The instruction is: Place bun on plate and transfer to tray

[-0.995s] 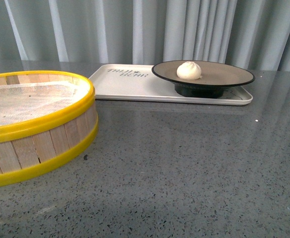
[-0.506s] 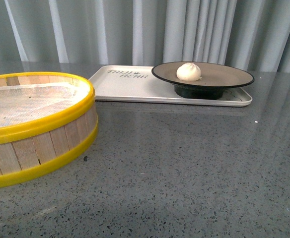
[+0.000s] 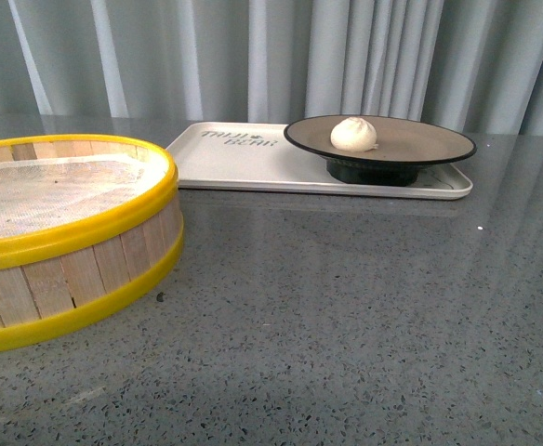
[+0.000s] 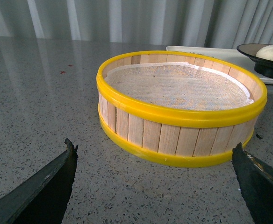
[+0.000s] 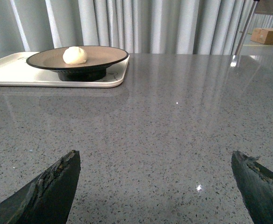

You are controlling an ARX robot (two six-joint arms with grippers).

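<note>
Grey curtains (image 3: 253, 56) are hanging behind the speckled grey table (image 3: 346, 316) I'm watching. I'm seeing the bun (image 3: 353, 134) sitting pleats-up on the plate (image 3: 420, 139), left of its centre, and the plate is resting on the right end of the tray (image 3: 234, 163), whose long axis is running left to right across my front view. Nearer left, the steamer basket (image 3: 67, 232) is standing apart. Both the left gripper (image 4: 155, 186) and right gripper (image 5: 155, 186) are gaping wide, holding nothing.
</note>
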